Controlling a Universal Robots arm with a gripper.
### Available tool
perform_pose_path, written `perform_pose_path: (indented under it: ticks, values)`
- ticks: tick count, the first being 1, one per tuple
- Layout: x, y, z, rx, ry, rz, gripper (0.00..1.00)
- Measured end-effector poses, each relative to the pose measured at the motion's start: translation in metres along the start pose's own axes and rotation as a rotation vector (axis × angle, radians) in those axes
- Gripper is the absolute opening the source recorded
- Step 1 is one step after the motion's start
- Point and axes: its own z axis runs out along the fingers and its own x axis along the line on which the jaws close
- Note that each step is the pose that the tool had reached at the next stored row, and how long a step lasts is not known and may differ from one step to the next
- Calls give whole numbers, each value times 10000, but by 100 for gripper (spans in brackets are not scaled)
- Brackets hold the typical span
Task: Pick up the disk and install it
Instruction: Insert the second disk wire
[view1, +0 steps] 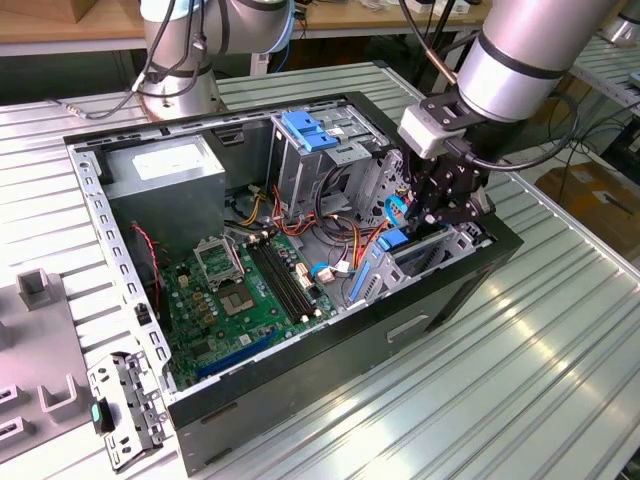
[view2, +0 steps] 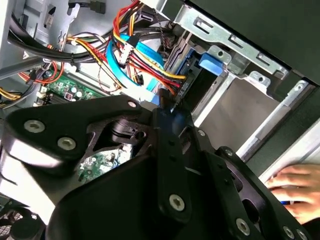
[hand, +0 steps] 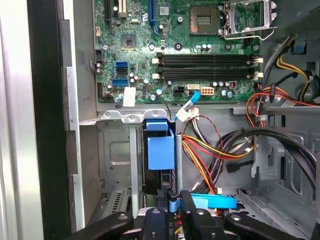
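So in the exterior view our gripper (view1: 440, 212) sits low in the open case (view1: 440, 300) at the exterior view's right, slightly open at the disk (view1: 398, 240) standing in the near drive bay. In the second wrist view, cables (view2: 135, 55) crowd the slot; we judge a snag could jam the disk. In the first wrist view, the blue rail (hand: 160, 150) looks seated, the motherboard (hand: 175, 50) lies far, and the case rests on a slatted metal bench.

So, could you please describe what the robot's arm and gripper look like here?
The arm is a thick silver-grey tube with a black band near the wrist. A white block sits below it, then the gripper, a black linkage of flat bolted plates. Black cables loop beside the wrist.
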Motion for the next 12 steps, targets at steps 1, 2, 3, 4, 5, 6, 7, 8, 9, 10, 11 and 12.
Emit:
perform_pose_path:
  ticks: [1,2,3,4,5,6,7,8,9,10,11,12]
  values:
    - [-2,-2,-37,-1,2,0,24]
    - [-4,-3,-68,-1,0,0,24]
    - [-5,-5,-103,0,3,0,24]
    - [-6,-6,-123,0,5,0,24]
    - [-7,-6,-138,-1,5,0,24]
    - [-8,-7,-149,-1,4,0,24]
    - [-8,-7,-158,-1,4,0,24]
    - [-8,-7,-160,-1,3,0,24]
    - [-8,-7,-160,0,2,0,24]
    - [-8,-7,-160,0,1,0,24]
    - [-9,-7,-160,0,2,0,22]
    - [-9,-8,-161,0,4,0,22]
